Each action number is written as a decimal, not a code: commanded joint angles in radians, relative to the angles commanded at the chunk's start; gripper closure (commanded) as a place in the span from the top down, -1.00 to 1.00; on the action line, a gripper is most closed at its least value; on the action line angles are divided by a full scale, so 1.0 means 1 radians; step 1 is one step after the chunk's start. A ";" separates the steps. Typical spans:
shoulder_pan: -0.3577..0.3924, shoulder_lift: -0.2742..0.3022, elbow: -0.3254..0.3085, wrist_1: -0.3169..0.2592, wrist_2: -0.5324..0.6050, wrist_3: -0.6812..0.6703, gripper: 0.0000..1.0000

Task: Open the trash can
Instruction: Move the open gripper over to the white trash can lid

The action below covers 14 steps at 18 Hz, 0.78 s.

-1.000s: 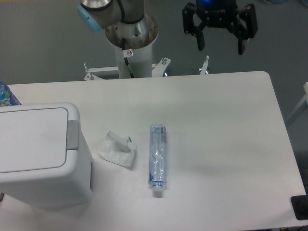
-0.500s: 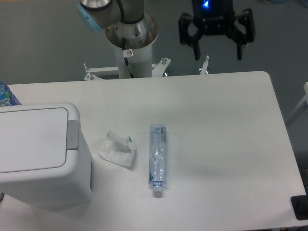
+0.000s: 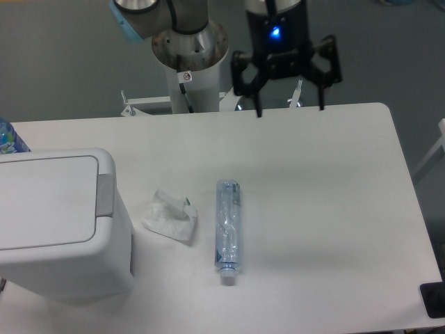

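Observation:
The white trash can point(image 3: 59, 226) stands at the left front of the table. Its flat lid is shut and its grey push button point(image 3: 105, 195) faces right on the lid's edge. My gripper point(image 3: 289, 110) hangs open and empty above the table's back edge, right of centre. It is far to the right of and behind the trash can.
A crumpled white tissue point(image 3: 170, 216) lies right of the can. A clear plastic bottle point(image 3: 228, 230) lies on its side in the middle. A blue bottle top point(image 3: 10, 137) shows at the left edge. The arm's base column point(image 3: 191, 66) stands behind the table point(image 3: 334, 209).
My gripper has moved left and down, from high at the back right toward the table's back edge. It stays open. Nothing on the table has moved.

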 joint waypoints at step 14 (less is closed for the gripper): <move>-0.199 -0.087 -0.003 0.064 -0.115 -0.195 1.00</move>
